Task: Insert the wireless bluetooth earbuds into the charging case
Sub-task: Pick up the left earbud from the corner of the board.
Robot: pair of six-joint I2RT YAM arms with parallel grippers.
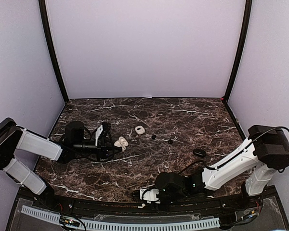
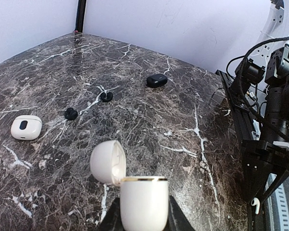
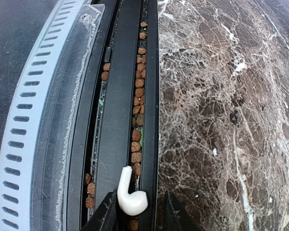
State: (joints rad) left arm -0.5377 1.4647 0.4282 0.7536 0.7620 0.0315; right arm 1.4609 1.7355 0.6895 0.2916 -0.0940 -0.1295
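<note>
- Dark marble table (image 1: 183, 115): a black rail (image 3: 118, 96) runs along its near edge, with brown pellets in the grooves.
- White charging case (image 2: 144, 202): a smooth pebble shape, standing upright over the left part of the table. The left gripper (image 2: 144, 217) is clamped on its sides. Its lid (image 2: 107, 162) is swung open to the left in the wrist view, and a gold-toned rim rings the mouth.
- A closed white case (image 2: 26, 127) lies flat on the marble. A black case (image 2: 156, 80) lies well apart from it.
- White earbud (image 3: 131, 195): glossy, with a rounded head and short stem, lying in the rail's channel. Its long axis follows the rail, with the stem pointing away from the right gripper (image 3: 139, 212). The jaws stand apart astride the head, with a gap on one side.
- Two black earbuds (image 2: 71, 113) (image 2: 106, 96): roundish, on the marble between the two loose cases. They are too small to tell which way they point.
</note>
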